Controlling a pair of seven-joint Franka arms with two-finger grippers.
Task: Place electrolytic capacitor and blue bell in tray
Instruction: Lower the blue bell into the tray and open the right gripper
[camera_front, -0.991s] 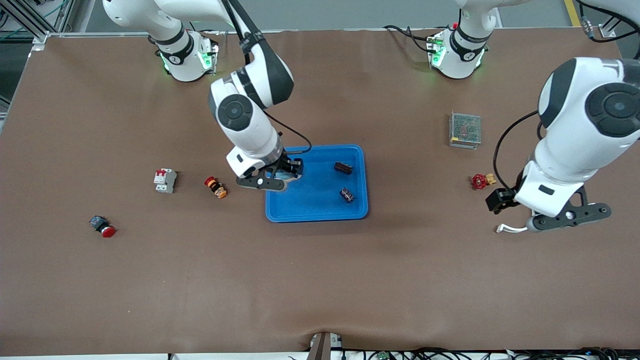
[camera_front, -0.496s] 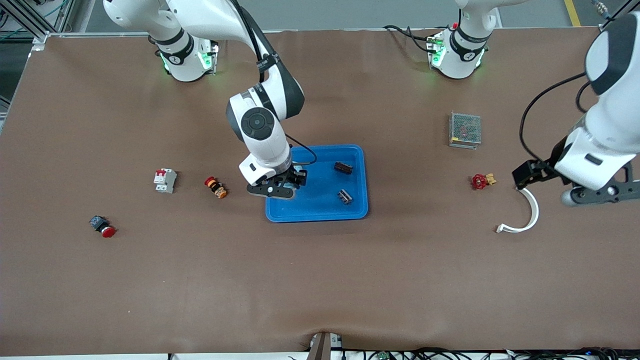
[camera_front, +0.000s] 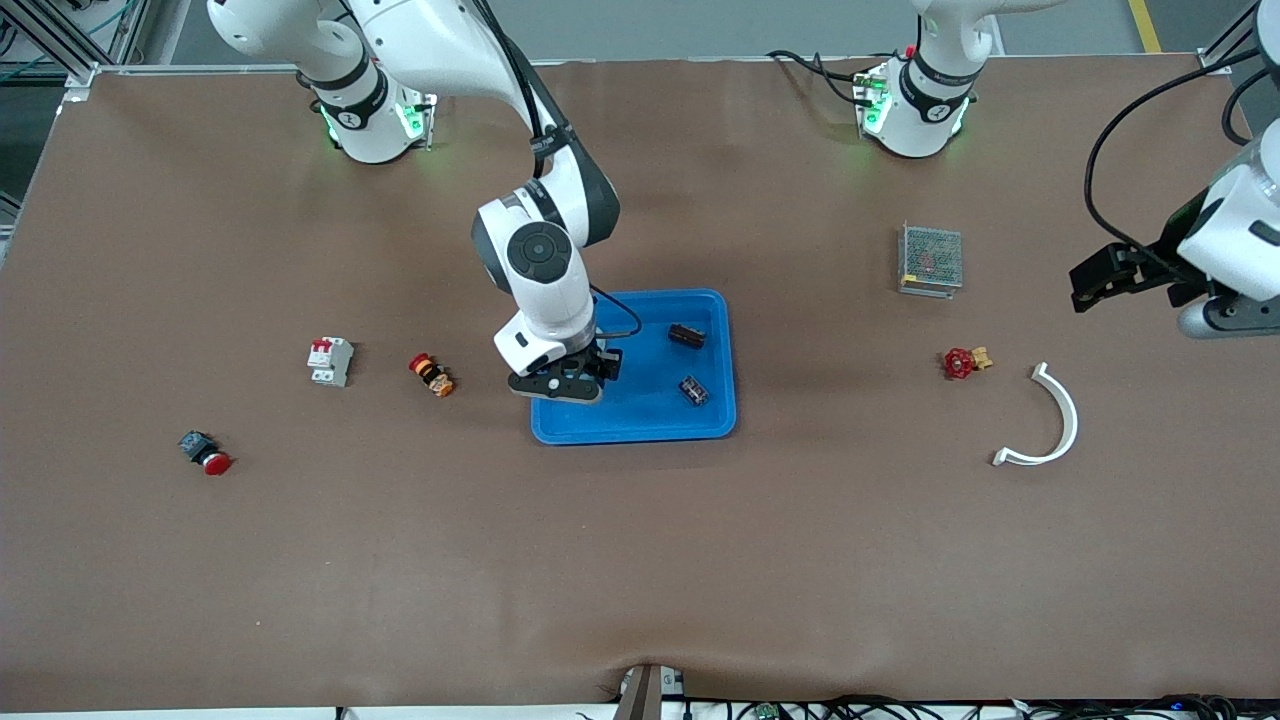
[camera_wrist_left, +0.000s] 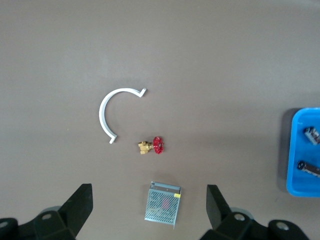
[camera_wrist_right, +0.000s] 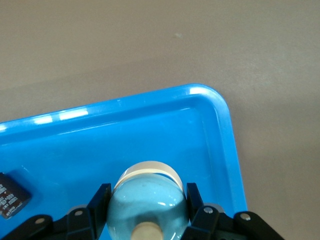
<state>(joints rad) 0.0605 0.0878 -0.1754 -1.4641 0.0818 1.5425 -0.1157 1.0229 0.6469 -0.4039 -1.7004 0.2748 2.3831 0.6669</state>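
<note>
Two Franka arms work over a brown table (camera_front: 640, 560), the largest surface in sight. Next in size is the tray (camera_front: 640, 425), lying directly under the right gripper (camera_front: 572, 378), which sits low over the tray's end toward the right arm's end of the table. In the right wrist view the tray's rounded corner (camera_wrist_right: 220, 107) lies just ahead of the jaws, which are clamped on the blue bell (camera_wrist_right: 148, 200), a pale blue dome with a light rim, held over the tray floor. Two dark electrolytic capacitors (camera_front: 686, 336) and (camera_front: 693, 390) lie inside the tray, off to the side of those jaws toward the left arm's end; an edge of one shows in the right wrist view (camera_wrist_right: 11, 194).

The left gripper (camera_wrist_left: 150, 210) hangs high over the left arm's end of the table, its jaws wide apart and holding nothing. Between those fingers (camera_wrist_left: 80, 205), below them on the table, sits a grey mesh box (camera_wrist_left: 162, 205); ahead of the jaws lie a white curved clip (camera_wrist_left: 107, 114) and a small red valve (camera_wrist_left: 153, 146).

Well away from the right jaws, toward the right arm's end, sit a white circuit breaker (camera_front: 329, 361), a red and orange button (camera_front: 431, 373) and a red push button (camera_front: 205, 452).
</note>
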